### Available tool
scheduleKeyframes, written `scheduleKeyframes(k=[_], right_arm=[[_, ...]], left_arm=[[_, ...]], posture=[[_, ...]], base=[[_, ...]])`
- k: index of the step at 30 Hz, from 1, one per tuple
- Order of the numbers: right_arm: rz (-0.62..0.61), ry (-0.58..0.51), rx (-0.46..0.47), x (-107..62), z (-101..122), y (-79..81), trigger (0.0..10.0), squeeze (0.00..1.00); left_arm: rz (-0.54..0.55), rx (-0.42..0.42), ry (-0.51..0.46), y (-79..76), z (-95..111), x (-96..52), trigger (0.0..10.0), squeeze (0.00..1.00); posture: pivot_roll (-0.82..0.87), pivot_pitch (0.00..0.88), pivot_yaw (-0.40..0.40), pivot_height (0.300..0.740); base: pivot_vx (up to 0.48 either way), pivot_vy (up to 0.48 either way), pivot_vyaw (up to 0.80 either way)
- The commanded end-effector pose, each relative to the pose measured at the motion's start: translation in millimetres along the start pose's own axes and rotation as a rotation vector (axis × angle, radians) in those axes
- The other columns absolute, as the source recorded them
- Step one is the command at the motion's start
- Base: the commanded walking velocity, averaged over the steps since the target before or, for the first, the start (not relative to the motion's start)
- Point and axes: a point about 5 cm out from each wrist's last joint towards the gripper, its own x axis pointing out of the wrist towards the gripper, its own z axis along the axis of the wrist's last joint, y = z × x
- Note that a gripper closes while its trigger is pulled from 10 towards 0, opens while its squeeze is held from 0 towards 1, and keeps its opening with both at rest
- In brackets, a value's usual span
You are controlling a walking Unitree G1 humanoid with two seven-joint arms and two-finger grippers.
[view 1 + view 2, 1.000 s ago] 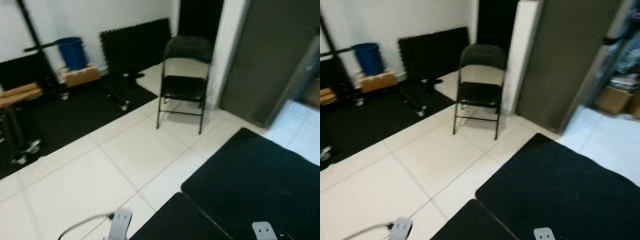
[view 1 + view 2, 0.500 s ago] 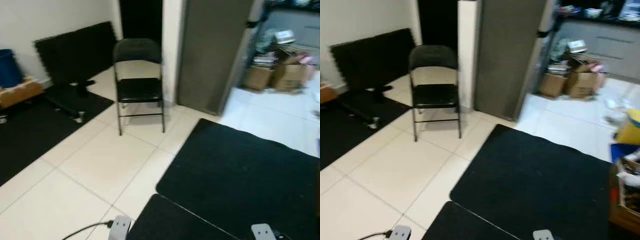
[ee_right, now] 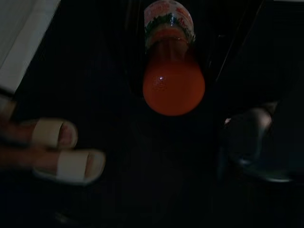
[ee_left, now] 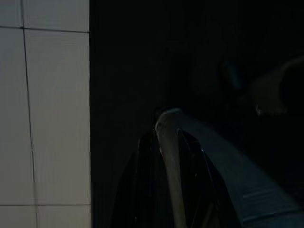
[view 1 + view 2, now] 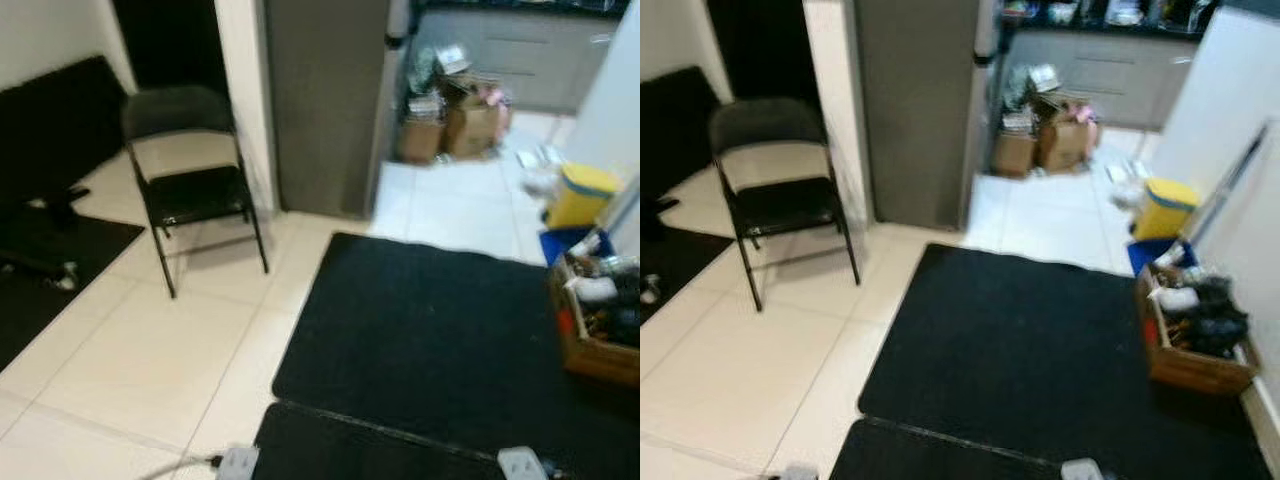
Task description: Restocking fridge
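Note:
The tall grey fridge [image 5: 325, 100] stands past the far edge of a black mat [image 5: 440, 330], its door closed. In the right wrist view an orange drink bottle [image 3: 174, 88] with a printed label hangs over the dark floor, with my right gripper [image 3: 174, 52] shut on it. The left wrist view is very dark: my left gripper [image 4: 168, 142] hangs over the mat's edge, with a pale curved shape lying against it that I cannot identify.
A black folding chair [image 5: 780, 195] stands left of the fridge. Cardboard boxes [image 5: 1045, 140] are piled beyond it. A yellow bin [image 5: 1165, 208] and a box of black plastic bags and odds and ends sit by the white wall at right. A person's sandalled feet [image 3: 61, 152] are close by.
The camera has swung to the right: the chair slid left in the picture, and the yellow bin and the box of odds and ends have come into view.

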Motion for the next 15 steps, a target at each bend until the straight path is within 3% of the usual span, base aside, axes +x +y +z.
scheduleKeyframes(k=[1, 10, 15], right_arm=[[-0.004, -0.001, 0.001, -0.2, 0.3, -2.5, 10.0, 0.0], [0.001, -0.008, -0.014, 0.1, 4.0, -1.4, 10.0, 0.0], [-0.004, -0.011, -0.017, 0.1, 4.5, -1.6, 10.0, 0.0]], left_arm=[[0.012, 0.016, -0.013, 4.5, 5.8, -0.2, 10.0, 0.0], [0.005, -0.011, -0.015, -0.7, 6.1, 1.1, 10.0, 0.0], [-0.004, -0.016, -0.013, -4.7, 6.0, 1.9, 10.0, 0.0]], posture=[[0.0, 0.0, -0.002, 0.74], [0.0, 0.0, -0.014, 0.74], [0.0, 0.0, -0.017, 0.74]], base=[[0.0, 0.0, -0.8], [0.0, 0.0, -0.8], [0.0, 0.0, 0.0]])
